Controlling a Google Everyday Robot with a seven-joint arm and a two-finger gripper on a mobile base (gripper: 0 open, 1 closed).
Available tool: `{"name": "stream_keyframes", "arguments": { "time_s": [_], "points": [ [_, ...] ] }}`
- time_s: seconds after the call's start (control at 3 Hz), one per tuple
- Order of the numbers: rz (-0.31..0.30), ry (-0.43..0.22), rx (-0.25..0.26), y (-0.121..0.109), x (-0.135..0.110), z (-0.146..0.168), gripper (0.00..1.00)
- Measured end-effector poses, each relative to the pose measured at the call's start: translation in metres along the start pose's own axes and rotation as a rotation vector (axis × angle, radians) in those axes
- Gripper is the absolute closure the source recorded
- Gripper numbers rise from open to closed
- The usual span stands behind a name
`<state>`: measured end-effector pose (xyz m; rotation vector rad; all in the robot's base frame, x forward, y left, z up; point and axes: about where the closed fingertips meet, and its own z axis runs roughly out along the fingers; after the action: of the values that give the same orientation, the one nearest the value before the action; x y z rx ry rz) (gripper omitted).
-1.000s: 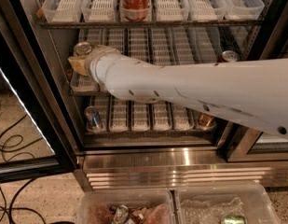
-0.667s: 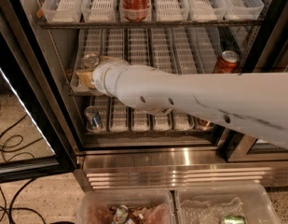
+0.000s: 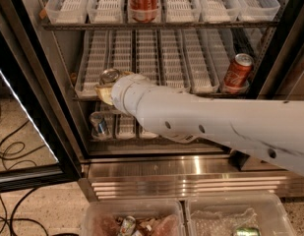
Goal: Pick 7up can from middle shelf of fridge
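The fridge (image 3: 23,73) stands open in the camera view. My white arm (image 3: 215,122) reaches in from the right to the left end of the middle shelf (image 3: 200,77). Only the silver top of the 7up can (image 3: 109,75) shows above my wrist; its body is hidden. My gripper (image 3: 104,88) sits right at the can, mostly covered by the wrist, with a tan finger (image 3: 99,88) showing just below the can's top. The can travels with the gripper, so the gripper is shut on it, near the shelf's front edge.
A red cola can (image 3: 237,72) leans at the right end of the middle shelf, and another (image 3: 143,1) stands on the shelf above. A small blue-silver can (image 3: 98,124) is on the lower shelf. Clear bins (image 3: 136,215) sit on the floor in front; cables (image 3: 9,151) lie to the left.
The wrist and the can have moved together to the right and toward the shelf's front edge. The red can at the right has come out from behind the arm.
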<state>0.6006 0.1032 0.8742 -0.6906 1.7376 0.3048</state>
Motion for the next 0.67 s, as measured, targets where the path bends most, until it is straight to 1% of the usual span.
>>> {"name": "stream_keyframes", "arguments": {
  "time_s": [0.33, 0.67],
  "points": [
    [0.006, 0.006, 0.001, 0.0, 0.001, 0.001, 1.0],
    [0.037, 0.004, 0.046, -0.004, 0.011, -0.029, 1.0]
  ]
}}
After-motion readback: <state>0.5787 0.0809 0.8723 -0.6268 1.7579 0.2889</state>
